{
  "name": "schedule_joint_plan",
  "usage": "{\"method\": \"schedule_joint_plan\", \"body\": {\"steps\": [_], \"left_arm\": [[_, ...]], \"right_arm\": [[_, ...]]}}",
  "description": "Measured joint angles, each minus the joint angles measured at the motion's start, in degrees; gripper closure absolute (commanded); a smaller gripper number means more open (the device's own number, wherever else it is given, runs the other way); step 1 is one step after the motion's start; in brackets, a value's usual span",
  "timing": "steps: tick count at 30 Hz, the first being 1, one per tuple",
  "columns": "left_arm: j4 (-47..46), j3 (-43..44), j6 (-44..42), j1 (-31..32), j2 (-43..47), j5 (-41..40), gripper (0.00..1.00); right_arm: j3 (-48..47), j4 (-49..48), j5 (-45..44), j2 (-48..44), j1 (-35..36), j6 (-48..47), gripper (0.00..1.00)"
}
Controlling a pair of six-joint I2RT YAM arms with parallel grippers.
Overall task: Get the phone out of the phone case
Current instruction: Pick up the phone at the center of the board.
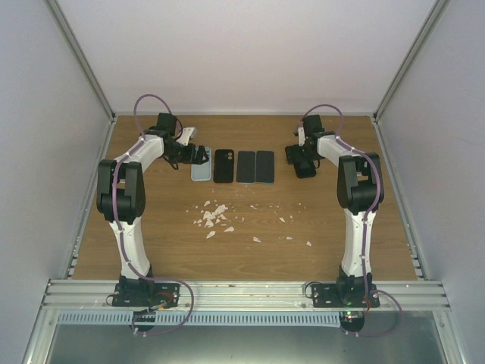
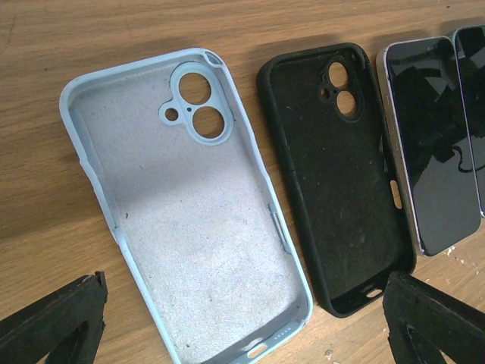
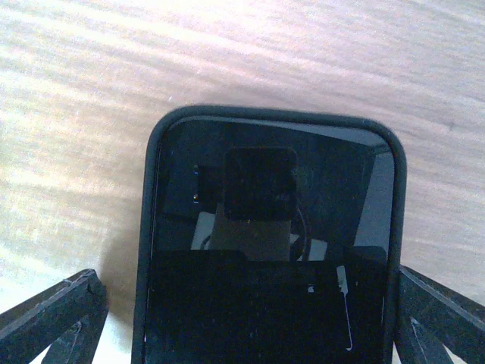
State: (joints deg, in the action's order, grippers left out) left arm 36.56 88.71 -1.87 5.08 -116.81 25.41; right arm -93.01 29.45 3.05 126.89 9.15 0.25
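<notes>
A phone [image 3: 273, 250] with a dark screen lies face up in a black phone case [image 3: 147, 227] on the wooden table. My right gripper [image 3: 246, 303] hangs open just above it, one finger on each side of the case, touching nothing. From above, the right gripper [image 1: 303, 161] hides most of this phone [image 1: 305, 171]. My left gripper [image 2: 244, 303] is open over an empty light blue case [image 2: 189, 220]. In the top view the left gripper [image 1: 197, 156] sits at that blue case's [image 1: 201, 171] far end.
An empty black case [image 2: 341, 174] lies right of the blue one, then two bare phones [image 2: 428, 152] side by side [image 1: 255, 166]. White scraps [image 1: 215, 215] litter the table's middle. Enclosure walls stand left, right and behind; a metal rail [image 1: 242, 287] runs along the near edge.
</notes>
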Motion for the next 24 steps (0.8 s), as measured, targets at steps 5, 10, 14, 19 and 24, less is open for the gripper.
{"method": "schedule_joint_plan", "body": {"steps": [5,10,14,19,24], "left_arm": [[0.0,0.0,0.0,0.0,0.2,0.1,0.01],[0.0,0.0,-0.1,0.0,1.1,-0.1,0.01],[0.1,0.5,-0.3,0.0,2.1,-0.3,0.01],[-0.1,1.1,-1.2,0.0,3.8,-0.2,0.01],[-0.5,1.1,-2.9,0.0,6.5,1.4,0.01]], "right_arm": [[4.7,-2.1,2.5,-2.6,-0.1,-5.4,0.06],[8.6,-3.6,3.8,-4.8,-0.1,-8.9,0.18],[10.1,-4.9,5.1,-5.6,-0.4,-10.9,0.28],[11.8,-5.0,6.3,-7.0,-0.7,-14.7,0.38],[15.5,-1.6,6.7,-10.6,-0.8,-19.8,0.45]]}}
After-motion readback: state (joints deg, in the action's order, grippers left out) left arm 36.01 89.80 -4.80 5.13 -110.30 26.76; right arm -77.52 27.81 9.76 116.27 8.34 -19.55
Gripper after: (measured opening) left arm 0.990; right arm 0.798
